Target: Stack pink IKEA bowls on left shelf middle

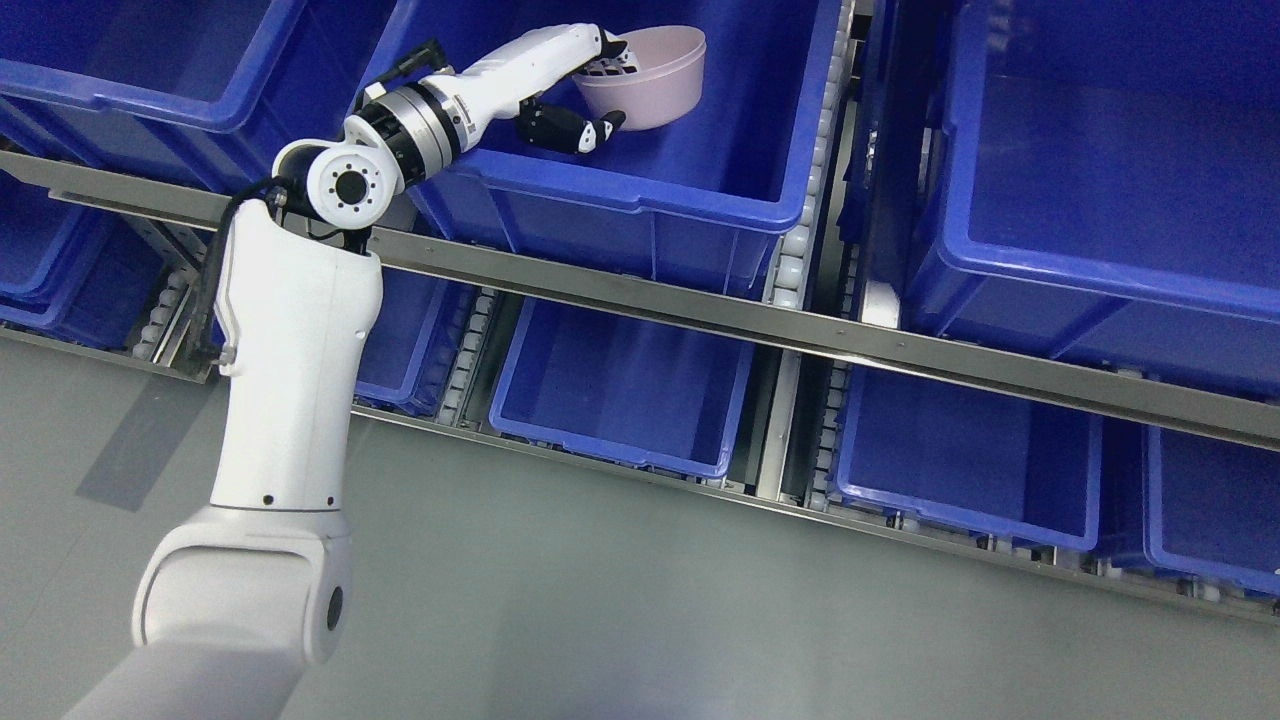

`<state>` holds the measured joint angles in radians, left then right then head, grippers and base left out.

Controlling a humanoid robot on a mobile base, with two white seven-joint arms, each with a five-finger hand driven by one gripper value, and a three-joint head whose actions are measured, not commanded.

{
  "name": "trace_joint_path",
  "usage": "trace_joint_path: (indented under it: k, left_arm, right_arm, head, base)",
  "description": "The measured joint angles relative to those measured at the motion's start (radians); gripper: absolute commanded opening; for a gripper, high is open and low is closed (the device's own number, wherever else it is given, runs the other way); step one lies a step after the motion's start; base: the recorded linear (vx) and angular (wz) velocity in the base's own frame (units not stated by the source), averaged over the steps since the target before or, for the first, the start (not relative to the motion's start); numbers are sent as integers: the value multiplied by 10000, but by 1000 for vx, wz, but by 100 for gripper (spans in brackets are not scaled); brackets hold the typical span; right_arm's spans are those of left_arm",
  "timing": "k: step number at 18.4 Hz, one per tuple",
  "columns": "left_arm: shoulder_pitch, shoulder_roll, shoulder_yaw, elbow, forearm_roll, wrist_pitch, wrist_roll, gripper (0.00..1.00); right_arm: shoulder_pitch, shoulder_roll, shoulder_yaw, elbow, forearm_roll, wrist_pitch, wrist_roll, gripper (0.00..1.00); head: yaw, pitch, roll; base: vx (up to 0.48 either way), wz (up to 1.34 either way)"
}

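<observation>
A pink bowl (648, 76) sits tilted inside the blue bin (700, 190) on the upper shelf level, near the bin's front. My left hand (598, 92) reaches into that bin from the left. Its fingers (612, 62) hook over the bowl's near rim and into the bowl, and the thumb (585, 132) lies under the bowl's outer wall, so the hand is shut on the bowl. The white left arm (290, 400) rises from the lower left. The right arm is out of view.
More blue bins stand at the upper left (150, 60) and the right (1100, 200), with a lower row of bins (620, 390) beneath. A metal shelf rail (800, 325) runs across in front of the upper bins. Grey floor (600, 600) lies below.
</observation>
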<state>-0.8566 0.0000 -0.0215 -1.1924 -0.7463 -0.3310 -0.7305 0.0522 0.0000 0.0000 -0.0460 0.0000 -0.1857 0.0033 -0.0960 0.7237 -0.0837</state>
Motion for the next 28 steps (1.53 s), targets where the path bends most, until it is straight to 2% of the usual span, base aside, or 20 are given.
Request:
trace_joint_path:
  k: [2,6,9,11,13,15,17,20,28]
  left_arm:
    - [28,0,12,69,-36,21,103,56]
    - [-14,0,70,186,-18,45,648,77]
    - [-320,0,15,229,268,60,2964,77]
    - [-458,0,-127,254,1184,30,4612,79]
    - [-524,0,-315,262,2518,141,6221,85]
    - [-463,0,-516,205,3731,465,7886,97]
    - [-237,0,-708,-38,4562,1234,8970,99]
    - [175,0,-972,-578,5340,2095,9594,100]
    - [1604,0,-1489,-1887,6167,2026,9852,100]
  right_arm:
    - [0,0,0,0,0,0,0,100]
    - [0,0,0,0,0,0,0,100]
    - [0,0,0,0,0,0,-3,100]
    - [0,0,0,0,0,0,-3,100]
    - [0,0,0,0,0,0,-5,100]
    - [0,0,0,0,0,0,-8,100]
    - [0,0,0,0,0,0,-8,100]
    - [0,0,0,0,0,0,-8,100]
    - [0,0,0,0,0,0,-42,100]
  head:
    - [0,0,0]
    - [0,0,0]
    - [0,0,0]
    - [0,0,0]
    - [0,0,0]
    - [0,0,0]
    - [0,0,0]
    - [0,0,0]
    - [0,0,0]
  base:
    - [0,0]
    - [0,0]
    - [0,0]
    - [0,0]
    - [-3,-13]
    - [0,0]
    - [0,0]
    - [0,0]
    - [0,0]
